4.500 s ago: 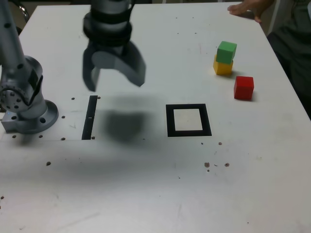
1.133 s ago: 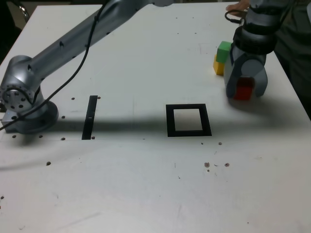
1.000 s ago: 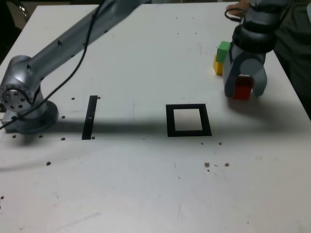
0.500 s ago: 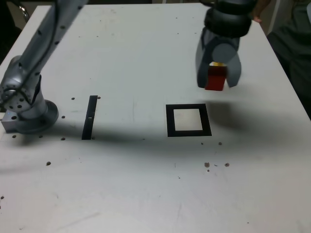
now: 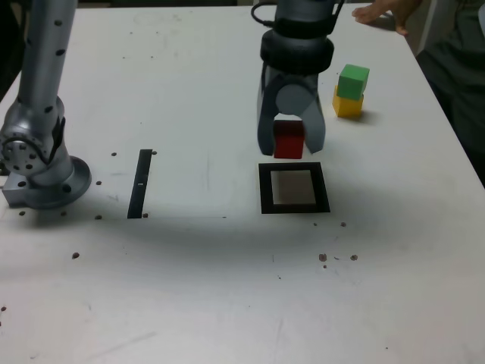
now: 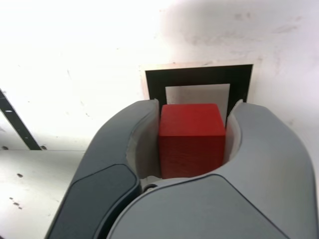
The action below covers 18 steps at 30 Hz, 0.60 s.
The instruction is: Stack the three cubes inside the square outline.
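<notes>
One red cube [image 5: 289, 139], gripped by the gripper [image 5: 290, 144], has moved above the square outline [image 5: 294, 208].

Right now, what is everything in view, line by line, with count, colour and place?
red cube: one, red, held between the gripper's fingers
green cube: one, green, on top of the yellow cube
yellow cube: one, yellow, on the table
square outline: one, black with pale centre, flat on the table
strip: one, black, exterior view's left
table: one, white, under everything
gripper: one, grey, shut on the red cube
arm: one, grey, exterior view's left to top
hand: one, a person's, table's far edge
</notes>
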Tool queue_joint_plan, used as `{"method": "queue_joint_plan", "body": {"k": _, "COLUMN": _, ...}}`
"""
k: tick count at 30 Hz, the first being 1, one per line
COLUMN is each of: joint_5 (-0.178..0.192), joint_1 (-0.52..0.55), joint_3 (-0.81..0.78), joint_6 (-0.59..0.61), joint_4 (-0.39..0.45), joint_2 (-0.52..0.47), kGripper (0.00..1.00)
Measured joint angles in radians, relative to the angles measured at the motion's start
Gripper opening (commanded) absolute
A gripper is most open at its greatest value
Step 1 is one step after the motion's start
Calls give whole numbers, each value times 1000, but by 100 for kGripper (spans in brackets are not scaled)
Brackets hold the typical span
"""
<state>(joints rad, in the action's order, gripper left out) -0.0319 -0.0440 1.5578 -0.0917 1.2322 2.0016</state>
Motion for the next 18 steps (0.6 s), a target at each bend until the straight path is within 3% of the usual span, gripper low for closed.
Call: {"method": "queue_joint_plan", "body": {"k": 18, "joint_5": -15, "joint_1": 68, "joint_3": -81, "joint_6": 42, "joint_4": -105, "joint_2": 15, "kGripper": 22}}
